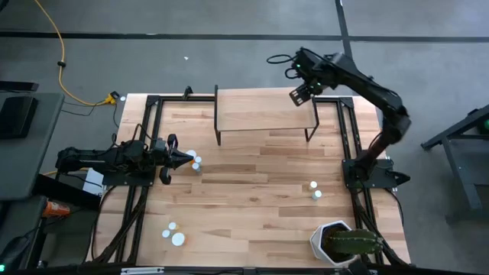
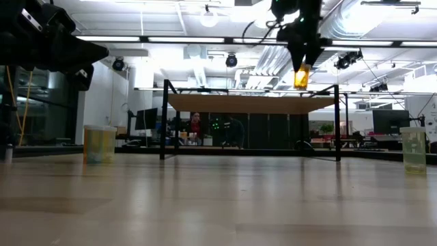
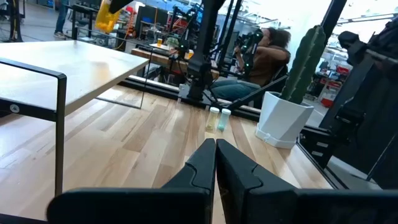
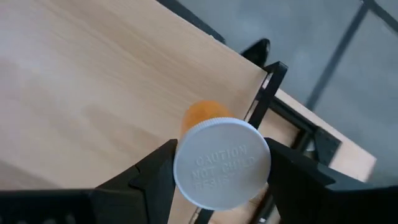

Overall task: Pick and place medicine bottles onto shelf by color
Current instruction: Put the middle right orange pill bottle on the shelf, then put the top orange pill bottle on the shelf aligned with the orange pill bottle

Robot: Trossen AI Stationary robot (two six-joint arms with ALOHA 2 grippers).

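The striped wooden surface (image 1: 252, 191) carried the shelf (image 1: 263, 111) — a light-wood board on thin black legs. Above its right end, the right hand (image 4: 221, 165) grasped a translucent orange bottle (image 4: 214, 146) by its round white cap. The left hand (image 1: 187, 158) was clenched — holding nothing.

Your shelf (image 1: 263, 114) top lies bare and open from above; its black legs fence the gap underneath. Bench (image 1: 252, 191) middle is free between the bottles beside the left hand (image 1: 186, 158), the pair (image 1: 315, 191) toward the right, and the near-edge trio (image 1: 173, 233). The plant pot (image 1: 336, 238) blocks your near right corner.
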